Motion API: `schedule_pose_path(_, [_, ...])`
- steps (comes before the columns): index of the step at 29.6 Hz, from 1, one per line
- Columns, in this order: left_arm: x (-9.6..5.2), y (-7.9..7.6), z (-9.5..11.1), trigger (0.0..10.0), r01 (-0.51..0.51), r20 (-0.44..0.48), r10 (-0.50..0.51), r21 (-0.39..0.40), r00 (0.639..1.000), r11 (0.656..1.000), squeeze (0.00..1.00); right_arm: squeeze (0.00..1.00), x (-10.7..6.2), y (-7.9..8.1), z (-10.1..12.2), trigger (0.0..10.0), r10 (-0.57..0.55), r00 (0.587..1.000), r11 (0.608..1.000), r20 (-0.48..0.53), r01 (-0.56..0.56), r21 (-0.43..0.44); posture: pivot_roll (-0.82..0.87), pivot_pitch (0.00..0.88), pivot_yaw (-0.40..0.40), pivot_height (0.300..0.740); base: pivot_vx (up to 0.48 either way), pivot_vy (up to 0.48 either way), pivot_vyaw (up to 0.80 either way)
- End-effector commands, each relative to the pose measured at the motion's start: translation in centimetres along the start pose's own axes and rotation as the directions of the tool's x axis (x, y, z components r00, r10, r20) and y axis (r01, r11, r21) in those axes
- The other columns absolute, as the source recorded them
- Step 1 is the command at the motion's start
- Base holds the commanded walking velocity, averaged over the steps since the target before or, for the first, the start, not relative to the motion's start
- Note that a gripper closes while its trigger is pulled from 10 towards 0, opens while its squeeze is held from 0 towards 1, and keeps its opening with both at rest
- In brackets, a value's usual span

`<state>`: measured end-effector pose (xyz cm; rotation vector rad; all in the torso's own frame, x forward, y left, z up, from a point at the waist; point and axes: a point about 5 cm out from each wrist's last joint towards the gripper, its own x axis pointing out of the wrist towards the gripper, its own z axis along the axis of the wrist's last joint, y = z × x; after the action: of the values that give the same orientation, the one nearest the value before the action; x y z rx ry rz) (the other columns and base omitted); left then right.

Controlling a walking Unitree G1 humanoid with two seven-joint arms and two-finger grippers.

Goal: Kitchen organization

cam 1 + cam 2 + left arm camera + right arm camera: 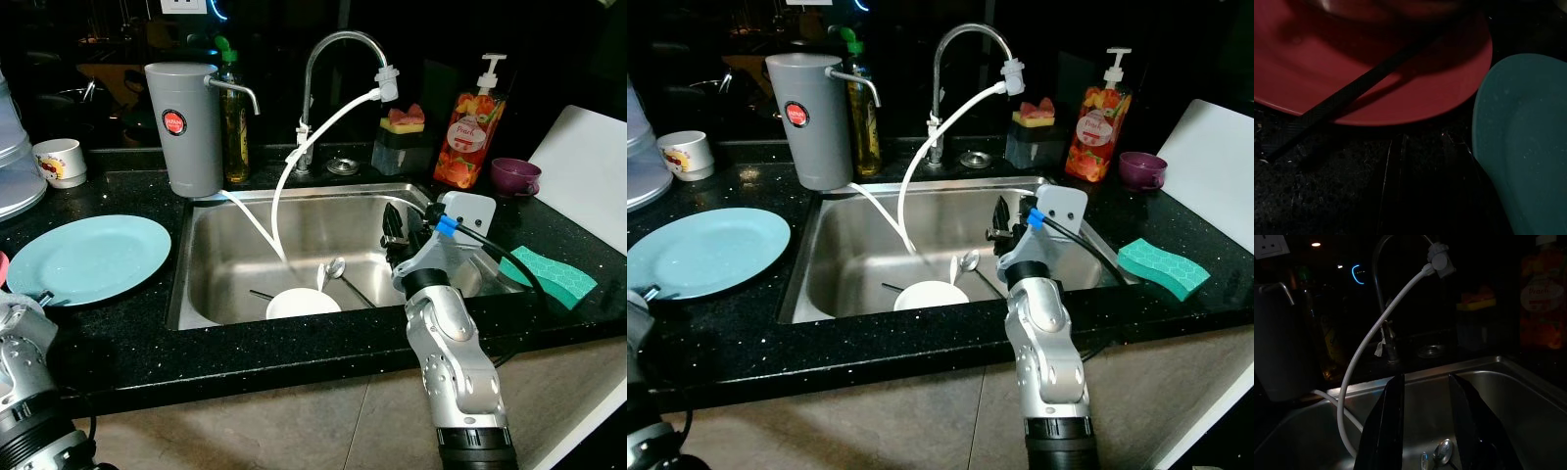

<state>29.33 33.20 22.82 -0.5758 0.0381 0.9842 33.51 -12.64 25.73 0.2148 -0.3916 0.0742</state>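
1. Hovering over the stainless steel sink [211, 284]: right gripper [1425, 426], fingers spread apart, grasping nothing.
2. Still unsorted in the basin: white round bowl [303, 304], metal spoon [336, 266].
3. Resting on the black speckled tabletop [127, 186]: round light-blue plate [88, 258].
4. Left gripper low beside it; fingers' state impossible to tell.

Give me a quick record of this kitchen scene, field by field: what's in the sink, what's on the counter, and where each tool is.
sink: white bowl, spoon, white hose from faucet
counter left: blue plate, red plate
counter right: green sponge, purple cup, soap bottle
right tool: open, over the sink
left tool: low over the counter by both plates; opening unclear
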Motion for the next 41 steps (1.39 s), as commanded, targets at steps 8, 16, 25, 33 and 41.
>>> schedule_pose_path(8, [-0.6, -0.8, 0.7, 10.0, 0.038, 0.052, -0.037, -0.021, 0.998, 0.999, 0.0, 0.0, -0.2, 0.3, -0.3, 10.0, 0.008, 1.0, 1.0, -0.016, -0.007, 0.013, 0.21, 0.111, -0.025, 0.74, 0.0, 0.0, 0.0])
schedule_pose_path(16, [-1.6, -1.6, 1.1, 10.0, 0.072, 0.048, -0.07, -0.05, 0.996, 0.996, 0.0, 0.0, -0.2, 0.4, -0.4, 10.0, 0.012, 1.0, 1.0, -0.019, -0.012, 0.017, 0.22, 0.115, -0.026, 0.74, 0.0, 0.0, 0.0])
schedule_pose_path(25, [-1.5, -1.6, 1.0, 10.0, 0.066, 0.03, -0.064, -0.072, 0.998, 0.995, 0.0, 0.0, -0.2, 0.5, -0.4, 10.0, 0.015, 1.0, 1.0, -0.019, -0.015, 0.021, 0.21, 0.115, -0.024, 0.74, 0.0, 0.0, 0.0])
schedule_pose_path(33, [0.0, -1.3, 3.1, 10.0, 0.027, 0.043, -0.02, -0.166, 0.999, 0.986, 0.0, 0.0, -0.2, 0.6, -0.3, 10.0, 0.019, 1.0, 1.0, -0.015, -0.019, 0.015, 0.19, 0.103, -0.023, 0.74, 0.0, 0.0, 0.0])
schedule_pose_path(41, [-0.5, -2.1, 2.1, 10.0, 0.051, -0.017, -0.056, -0.198, 0.998, 0.979, 1.0, 0.0, -0.2, 0.6, -0.3, 10.0, 0.02, 1.0, 1.0, -0.013, -0.019, 0.015, 0.19, 0.097, -0.023, 0.74, 0.0, 0.0, 0.0])
